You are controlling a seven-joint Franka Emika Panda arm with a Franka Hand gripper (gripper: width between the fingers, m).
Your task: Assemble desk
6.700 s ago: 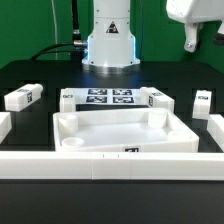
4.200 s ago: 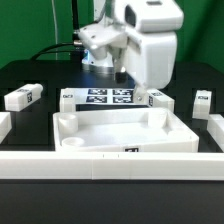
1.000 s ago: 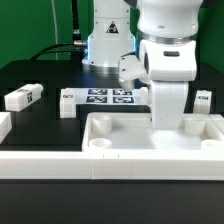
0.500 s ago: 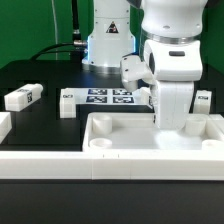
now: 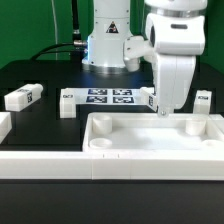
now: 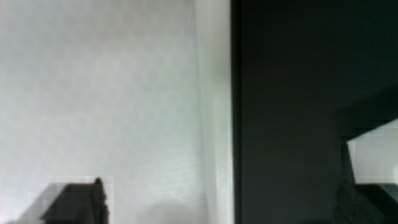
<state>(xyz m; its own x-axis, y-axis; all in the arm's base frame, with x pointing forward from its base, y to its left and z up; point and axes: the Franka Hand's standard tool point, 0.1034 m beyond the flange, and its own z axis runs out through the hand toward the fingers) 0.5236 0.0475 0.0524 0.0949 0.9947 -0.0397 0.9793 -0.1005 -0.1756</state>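
Note:
The desk top (image 5: 150, 140), a white tray with round corner sockets, lies low in the exterior view, pushed toward that view's right. My gripper (image 5: 170, 108) hangs just above its back wall, open and holding nothing. In the wrist view the two dark fingertips (image 6: 71, 203) stand wide apart, with the gripper (image 6: 222, 205) over the desk top's white edge (image 6: 107, 90) and the black table (image 6: 302, 90). Tagged white legs lie behind: one at the far left (image 5: 22, 97), one by the marker board (image 5: 68, 100), one at the right (image 5: 203, 100), and one (image 5: 148, 98) partly hidden behind the gripper.
The marker board (image 5: 110, 97) lies flat in front of the robot base (image 5: 108, 45). A long low white rail (image 5: 70, 165) runs along the front, against the desk top. A short white piece (image 5: 3, 124) sits at the left edge.
The gripper has opened, let go of the desk top's back wall and risen a little. Before that the desk top was slid toward the exterior view's right.

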